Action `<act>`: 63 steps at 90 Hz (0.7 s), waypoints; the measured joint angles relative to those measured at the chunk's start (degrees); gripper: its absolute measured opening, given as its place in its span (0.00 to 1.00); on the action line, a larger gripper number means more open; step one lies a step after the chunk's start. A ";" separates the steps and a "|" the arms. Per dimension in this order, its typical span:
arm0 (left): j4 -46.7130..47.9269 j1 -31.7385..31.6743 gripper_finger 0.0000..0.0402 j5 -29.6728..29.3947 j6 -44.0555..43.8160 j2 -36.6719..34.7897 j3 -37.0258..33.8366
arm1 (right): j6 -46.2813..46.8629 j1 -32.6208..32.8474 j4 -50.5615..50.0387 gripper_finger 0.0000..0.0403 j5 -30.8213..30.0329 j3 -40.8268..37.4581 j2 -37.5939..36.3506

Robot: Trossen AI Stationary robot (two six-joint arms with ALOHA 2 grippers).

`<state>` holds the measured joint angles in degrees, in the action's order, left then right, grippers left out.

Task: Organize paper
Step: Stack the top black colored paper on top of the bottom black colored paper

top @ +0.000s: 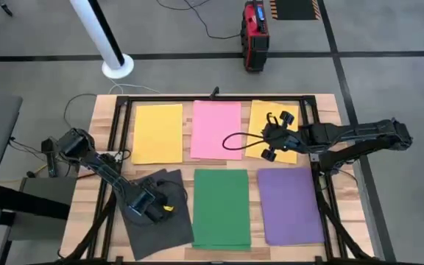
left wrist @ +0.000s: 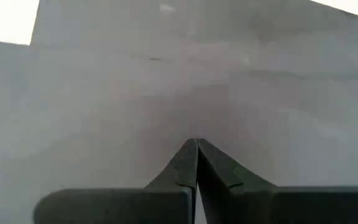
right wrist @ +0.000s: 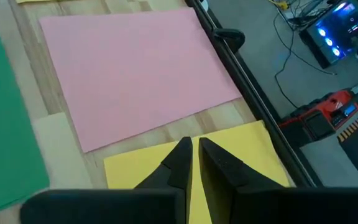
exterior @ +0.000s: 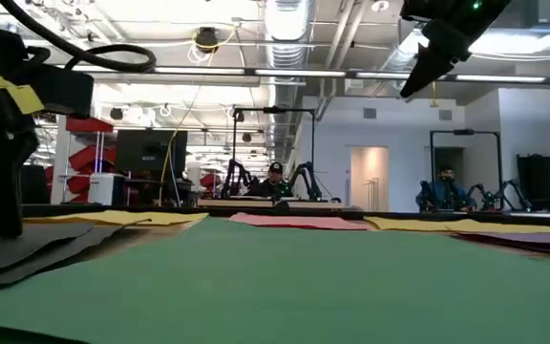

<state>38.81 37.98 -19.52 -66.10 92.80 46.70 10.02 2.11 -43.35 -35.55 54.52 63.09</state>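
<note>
Coloured sheets of paper lay spread across the wooden table (top: 101, 118) in two rows. In the upper row of the overhead picture, a yellow sheet (top: 157, 132) sat at the left, a pink sheet (top: 216, 129) in the middle, just beside it, and a second yellow sheet (top: 260, 118) to the right, a thin strip of bare wood between it and the pink one. In the lower row, a green sheet (top: 221, 207) lay at centre and a purple sheet (top: 290, 205) to its right, a strip of bare wood between them. At the lower left, dark grey sheets (top: 168, 224) lay askew, one overlapping another, clearly more than one, though how many I could not tell. The left gripper (top: 147, 205) stood down on this grey pile, its fingers (left wrist: 185, 165) pressed together tip to tip over the grey surface; whether they pinched any paper I could not make out. The right gripper (top: 272, 137) hung above the second yellow sheet in the upper right, raised off the table as the level picture showed, its fingers (right wrist: 179, 162) drawn narrow with only a thin gap between them, holding nothing. Beyond the table's far edge, a red case (top: 255, 33) stood on the floor at the top of the frame, and a white pole base (top: 116, 66) at the upper left.
</note>
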 joint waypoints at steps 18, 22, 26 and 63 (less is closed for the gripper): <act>0.04 0.00 0.00 0.63 7.79 0.03 0.00 | 0.02 0.00 0.01 0.07 0.02 0.00 0.00; 0.07 0.00 0.00 0.74 9.25 0.04 0.00 | 0.00 -0.02 0.00 0.07 0.02 0.00 0.00; 0.07 -0.01 0.00 0.96 10.58 0.04 0.00 | 0.02 -0.01 0.00 0.07 0.02 0.00 0.00; 1.30 -0.81 0.00 3.67 12.28 0.25 3.36 | 0.02 -0.02 0.04 0.07 0.02 0.00 0.00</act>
<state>40.11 37.16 -15.86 -53.81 93.05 50.06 10.04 2.09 -43.31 -35.53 54.52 63.09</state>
